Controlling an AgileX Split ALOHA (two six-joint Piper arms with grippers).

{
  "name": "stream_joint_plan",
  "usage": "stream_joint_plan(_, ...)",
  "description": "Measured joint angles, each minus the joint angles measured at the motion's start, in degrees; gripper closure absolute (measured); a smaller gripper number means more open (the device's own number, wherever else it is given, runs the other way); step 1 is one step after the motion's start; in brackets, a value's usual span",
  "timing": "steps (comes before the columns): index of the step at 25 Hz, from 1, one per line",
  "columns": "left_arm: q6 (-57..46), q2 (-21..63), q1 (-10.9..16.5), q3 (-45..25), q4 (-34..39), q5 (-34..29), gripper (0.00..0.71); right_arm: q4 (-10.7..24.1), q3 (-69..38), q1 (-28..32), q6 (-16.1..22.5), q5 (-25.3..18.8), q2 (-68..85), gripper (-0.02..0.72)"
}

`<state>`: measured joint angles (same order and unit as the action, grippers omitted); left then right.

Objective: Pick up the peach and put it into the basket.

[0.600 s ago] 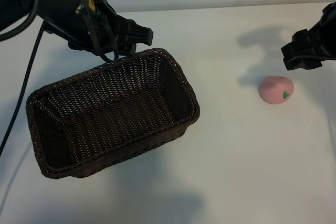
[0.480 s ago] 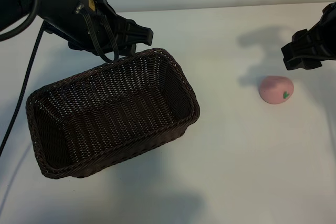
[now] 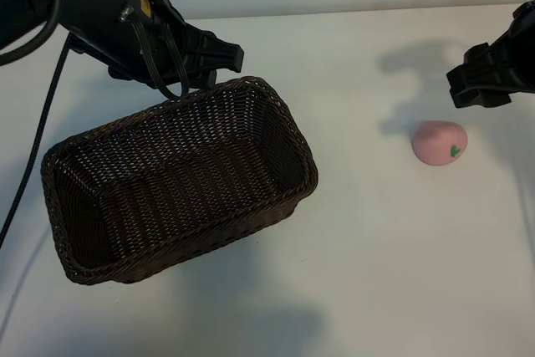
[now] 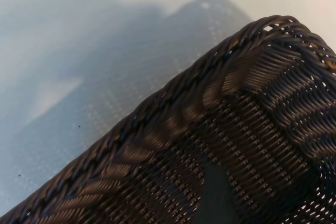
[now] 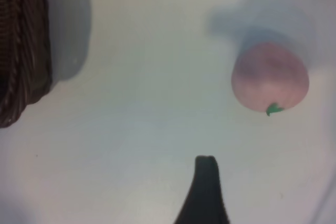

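peach (image 3: pixel 439 142): on the white table (image 3: pixel 376 248), well right of the basket (image 3: pixel 180 181), held by nothing | basket: on the table at left, nothing inside | right gripper (image 3: pixel 483 85): hovers just above and behind the peach, jaws closed | left gripper (image 3: pixel 205 60): above the basket's far rim, jaws closed, grasping nothing

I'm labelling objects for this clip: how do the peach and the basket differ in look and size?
The peach is small, round, smooth and pink with a tiny green mark; the basket is large, rectangular, woven and dark brown with a braided rim. The peach is solid, while the basket is an open container with nothing inside. Both rest on the white table, apart from each other, and neither is held.
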<state>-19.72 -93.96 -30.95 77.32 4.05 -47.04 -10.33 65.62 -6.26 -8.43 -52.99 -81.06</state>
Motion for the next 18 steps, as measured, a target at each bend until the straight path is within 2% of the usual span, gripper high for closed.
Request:
stream_joint_plan(9, 0.98, 0.00, 0.00, 0.00, 0.00, 3.69, 0.158, 0.00, 0.00, 0.00, 0.00, 0.28, 0.00, 0.132)
stream_joint_plan(13, -1.27, 0.06, 0.00, 0.00, 2.71, -1.11, 0.158, 0.00, 0.00, 0.00, 0.00, 0.28, 0.00, 0.132)
stream_joint_plan(18, -7.21, 3.53, 0.06, -2.74, 10.42, -6.61, 0.158, 0.00, 0.00, 0.00, 0.00, 0.28, 0.00, 0.133)
